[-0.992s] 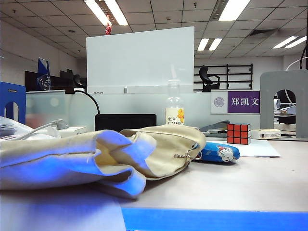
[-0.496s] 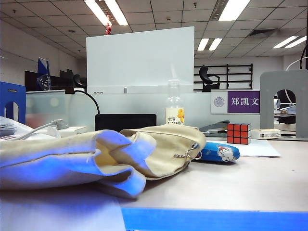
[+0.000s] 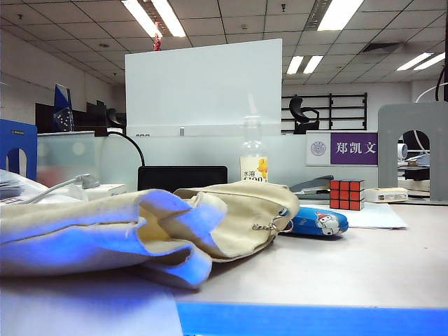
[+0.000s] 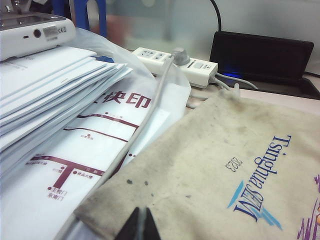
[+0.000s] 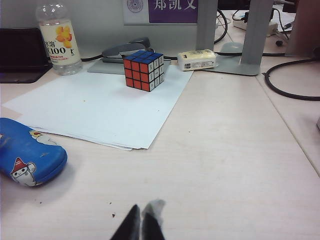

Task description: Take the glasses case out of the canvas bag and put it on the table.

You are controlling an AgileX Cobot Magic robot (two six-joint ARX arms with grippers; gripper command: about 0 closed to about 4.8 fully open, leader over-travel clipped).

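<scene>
Only slim, dark, pointed fingertips show of the left gripper (image 4: 139, 225) and of the right gripper (image 5: 140, 224), one right tip pale-smudged.

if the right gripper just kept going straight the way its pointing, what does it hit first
Probably only bare table. The shut right gripper points across open tabletop; the glasses case lies off to one side, and the paper sheets with the Rubik's cube sit farther ahead. Depth is hard to judge here.

Bright blue glasses case (image 5: 27, 152) with white-and-red cartoon; cream canvas bag (image 4: 225, 165) printed blue; red-faced cube (image 5: 144, 70).
</scene>
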